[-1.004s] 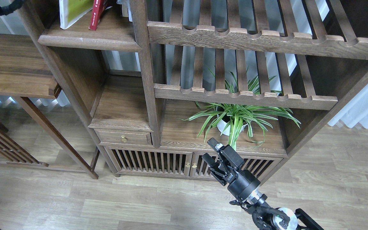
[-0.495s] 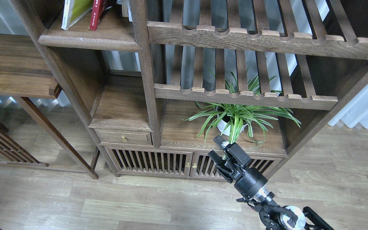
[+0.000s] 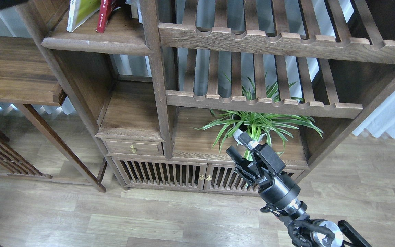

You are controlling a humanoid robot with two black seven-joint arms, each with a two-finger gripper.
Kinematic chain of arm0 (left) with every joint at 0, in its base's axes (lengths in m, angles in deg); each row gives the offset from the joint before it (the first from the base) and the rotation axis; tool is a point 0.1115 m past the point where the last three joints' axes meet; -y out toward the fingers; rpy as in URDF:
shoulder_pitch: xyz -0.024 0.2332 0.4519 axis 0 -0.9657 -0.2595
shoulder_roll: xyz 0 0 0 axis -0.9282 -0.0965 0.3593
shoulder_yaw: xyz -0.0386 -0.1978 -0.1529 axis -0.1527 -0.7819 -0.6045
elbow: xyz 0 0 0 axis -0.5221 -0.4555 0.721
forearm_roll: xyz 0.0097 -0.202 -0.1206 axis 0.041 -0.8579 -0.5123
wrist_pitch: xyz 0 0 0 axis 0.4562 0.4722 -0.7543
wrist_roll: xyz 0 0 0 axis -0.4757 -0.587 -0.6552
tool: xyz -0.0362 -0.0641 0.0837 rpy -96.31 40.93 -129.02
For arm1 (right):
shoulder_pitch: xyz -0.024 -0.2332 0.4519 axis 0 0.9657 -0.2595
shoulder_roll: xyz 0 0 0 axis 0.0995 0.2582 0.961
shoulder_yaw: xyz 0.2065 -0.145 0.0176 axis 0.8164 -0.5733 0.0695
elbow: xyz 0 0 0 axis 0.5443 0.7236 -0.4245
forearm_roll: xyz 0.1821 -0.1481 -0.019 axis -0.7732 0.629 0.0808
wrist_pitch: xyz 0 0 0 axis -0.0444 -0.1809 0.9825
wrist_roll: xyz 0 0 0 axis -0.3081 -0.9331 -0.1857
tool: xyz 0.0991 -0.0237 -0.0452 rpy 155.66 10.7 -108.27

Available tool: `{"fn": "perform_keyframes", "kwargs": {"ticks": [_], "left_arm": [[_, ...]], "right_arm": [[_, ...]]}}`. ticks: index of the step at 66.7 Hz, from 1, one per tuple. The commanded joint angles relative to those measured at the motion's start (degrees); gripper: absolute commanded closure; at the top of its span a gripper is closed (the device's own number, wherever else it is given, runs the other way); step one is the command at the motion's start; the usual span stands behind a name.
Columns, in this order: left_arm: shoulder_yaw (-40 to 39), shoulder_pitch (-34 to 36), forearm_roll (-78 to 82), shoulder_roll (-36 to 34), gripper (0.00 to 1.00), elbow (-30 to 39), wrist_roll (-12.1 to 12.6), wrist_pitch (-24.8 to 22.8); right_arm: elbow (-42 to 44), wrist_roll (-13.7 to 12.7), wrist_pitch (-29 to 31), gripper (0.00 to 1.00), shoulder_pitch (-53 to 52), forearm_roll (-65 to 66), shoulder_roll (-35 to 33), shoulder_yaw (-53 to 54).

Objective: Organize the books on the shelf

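Note:
The yellow-green book (image 3: 80, 12) and the dark red book (image 3: 105, 15) lean on the solid dark-brown shelf (image 3: 98, 42) at the top left, cut off by the top edge. A pale sliver (image 3: 133, 7) behind the post may be the white book. My right gripper (image 3: 237, 144) is open and empty, low in front of the cabinet, far below and to the right of the books. Of my left arm only a dark piece (image 3: 5, 3) shows at the top left corner, left of the shelf; its fingers cannot be made out.
A potted spider plant (image 3: 255, 125) stands on the lower board just behind my right gripper. Slatted racks (image 3: 262, 39) fill the bookcase's right side. A drawer with a brass knob (image 3: 133, 149) sits below the books' column. A wooden side table (image 3: 15, 73) stands to the left.
My right gripper has risen and moved a little to the right, closer to the plant, still open. A dark piece of my left arm left the top left corner, then came back.

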Motion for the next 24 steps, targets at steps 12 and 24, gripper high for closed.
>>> {"fn": "perform_keyframes", "kwargs": {"ticks": [12, 24], "left_arm": [[-4.36, -19.84, -1.37, 7.03, 0.18, 1.45, -12.81, -0.01], [-12.61, -30.21, -1.46, 20.12, 0.18, 1.28, -18.46, -0.01]], "right_arm": [[-0.90, 0.00, 0.00, 0.01, -0.35, 0.04, -2.60, 2.10], [-0.90, 0.00, 0.00, 0.01, -0.88, 0.13, -4.36, 2.37]]}}
